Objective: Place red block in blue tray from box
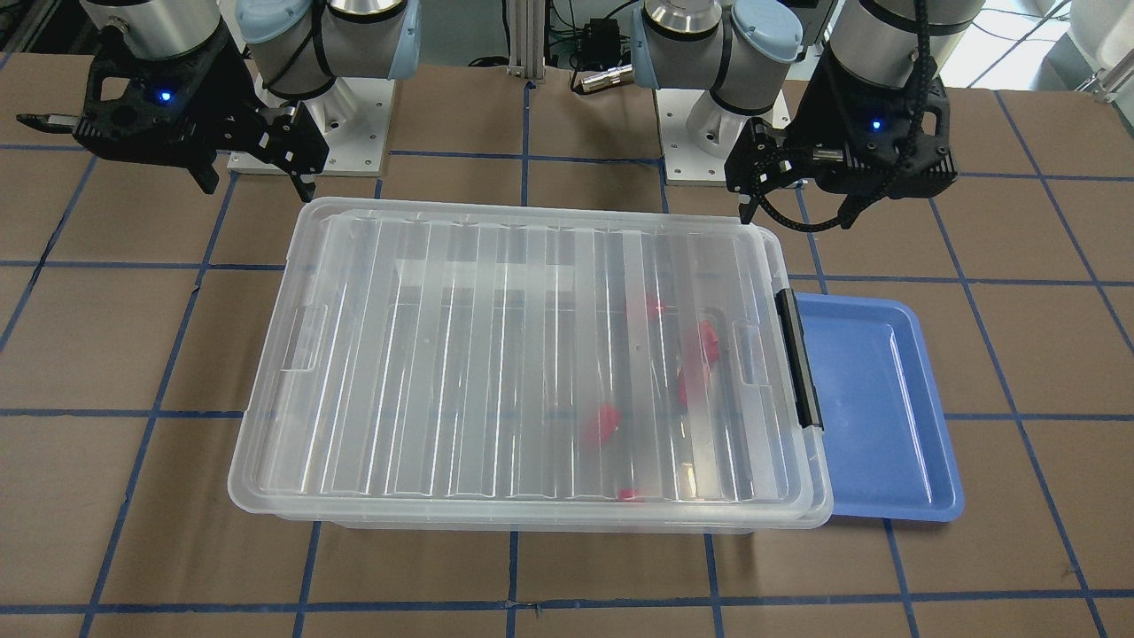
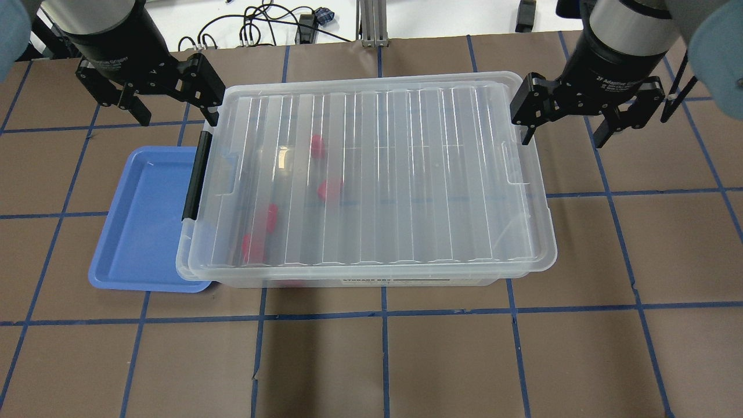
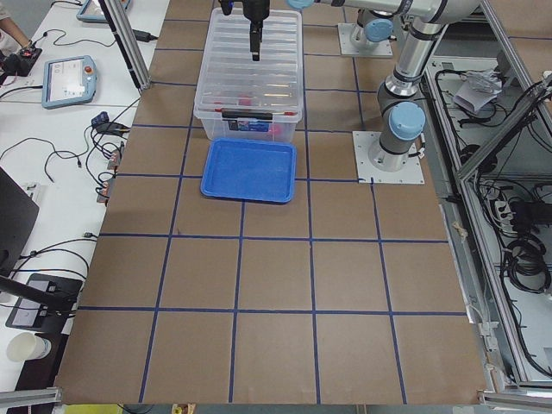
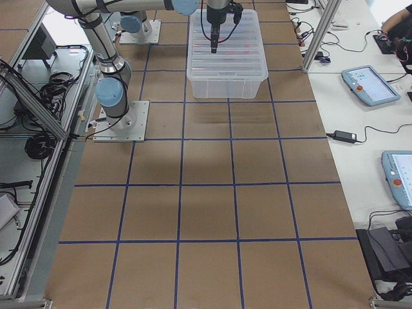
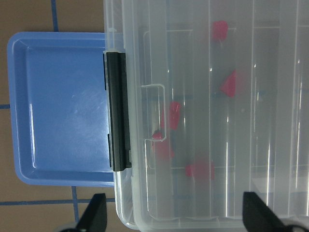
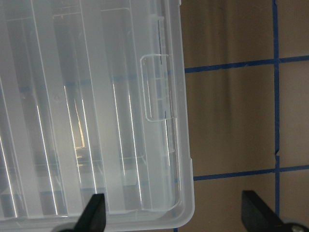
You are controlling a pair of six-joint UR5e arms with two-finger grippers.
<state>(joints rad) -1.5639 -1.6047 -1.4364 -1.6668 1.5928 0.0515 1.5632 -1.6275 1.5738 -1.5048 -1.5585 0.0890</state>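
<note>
The box (image 2: 406,174) is a clear bin with its ribbed lid on and a black latch bar (image 2: 196,174) at its left end. Several red blocks (image 2: 329,188) lie inside, blurred through the lid, and show in the left wrist view (image 5: 172,115). The blue tray (image 2: 139,226) lies empty against the latch end, its edge under the box rim. My left gripper (image 2: 174,104) is open and empty, above the box's far left corner. My right gripper (image 2: 566,122) is open and empty, above the far right corner. The left wrist view shows the latch (image 5: 118,111) and tray (image 5: 63,106).
The table is covered in brown paper with a blue tape grid (image 2: 383,313). The arm bases (image 1: 310,133) stand on the near side of the box. A side bench with tablets and cables (image 3: 69,82) runs along the far side of the table.
</note>
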